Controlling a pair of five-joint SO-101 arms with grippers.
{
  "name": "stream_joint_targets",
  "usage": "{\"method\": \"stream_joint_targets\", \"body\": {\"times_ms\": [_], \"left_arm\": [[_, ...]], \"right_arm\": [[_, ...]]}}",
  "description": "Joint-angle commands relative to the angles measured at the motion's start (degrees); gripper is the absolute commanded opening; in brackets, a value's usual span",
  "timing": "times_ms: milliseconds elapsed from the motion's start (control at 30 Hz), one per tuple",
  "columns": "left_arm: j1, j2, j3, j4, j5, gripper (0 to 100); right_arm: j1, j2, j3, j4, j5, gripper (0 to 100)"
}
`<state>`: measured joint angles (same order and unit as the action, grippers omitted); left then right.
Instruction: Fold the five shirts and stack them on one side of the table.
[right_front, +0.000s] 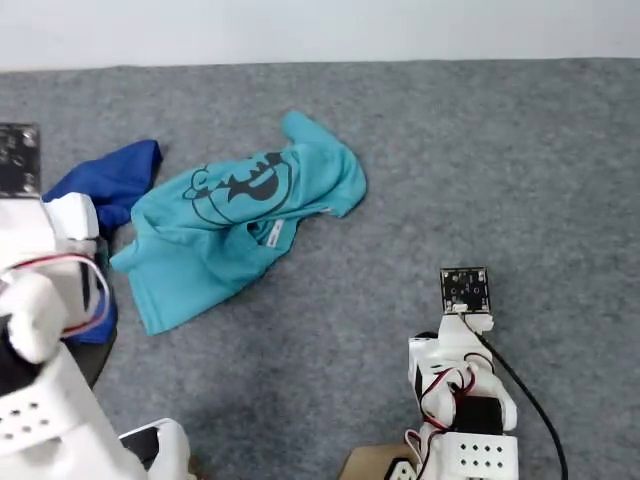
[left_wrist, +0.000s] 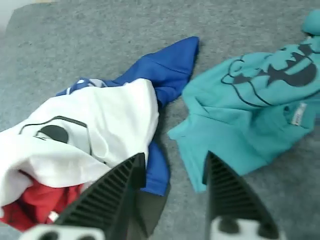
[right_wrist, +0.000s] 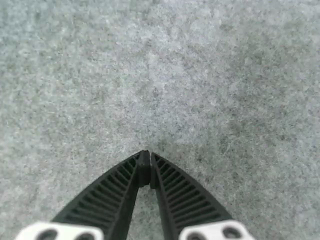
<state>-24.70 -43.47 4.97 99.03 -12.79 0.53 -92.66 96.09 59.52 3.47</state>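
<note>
One teal shirt (right_front: 235, 225) lies crumpled (beside blue shirt (right_front: 110, 182)) on table (right_front: 480, 150).

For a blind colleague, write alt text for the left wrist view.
The left pincer, open, hangs above shirts on a grey table: a white shirt over a red shirt and a blue shirt, a teal shirt beside them.

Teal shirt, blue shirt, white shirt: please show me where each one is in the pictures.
teal shirt (right_front: 215, 245), high view, middle of its crumpled body.
blue shirt (left_wrist: 165, 70), left wrist view, middle of its uncovered part.
white shirt (left_wrist: 100, 125), left wrist view, middle of its crumpled cloth.
</note>
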Motion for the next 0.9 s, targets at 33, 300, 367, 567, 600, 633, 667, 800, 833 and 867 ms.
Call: {"method": "stream_joint_targets", "body": {"times_ms": [33,300,367,567,600,633,667,800,833,867], "left_arm": [[4.48,-5.45,6.29,1.05,0.79,15],[2.55,-10.81,14.20,0.97,0.79,10],[-1.05,-10.81,14.73,0.26,0.79,10],[-12.04,-10.99,18.15,-4.92,0.79,11],[-13.27,-11.16,18.68,-5.27,0.79,11],[-14.33,-11.25,19.03,-5.54,0.79,11],[-15.21,-11.25,19.21,-5.54,0.79,11],[-18.55,-11.25,19.30,-5.45,0.88,10],[-19.16,-11.25,19.30,-5.36,0.88,10],[-19.78,-11.25,19.30,-5.27,0.88,10]], "right_arm": [[-0.75,-0.40,0.70,0.04,-0.44,0.9],[-0.75,-0.40,-6.15,0.40,-0.26,0.9],[-2.15,0.13,-10.46,-0.04,-0.26,0.9],[-14.29,5.76,-24.26,1.54,-0.18,0.9],[-16.31,8.75,-26.81,1.54,-0.18,0.9],[-18.07,12.53,-29.45,1.54,-0.18,0.9],[-19.82,16.57,-32.00,1.54,-0.18,0.9],[-25.01,35.03,-43.16,1.45,-0.09,0.9],[-26.07,39.52,-45.98,1.45,0.53,0.9],[-26.95,44.00,-48.70,1.54,2.02,0.9]]}}
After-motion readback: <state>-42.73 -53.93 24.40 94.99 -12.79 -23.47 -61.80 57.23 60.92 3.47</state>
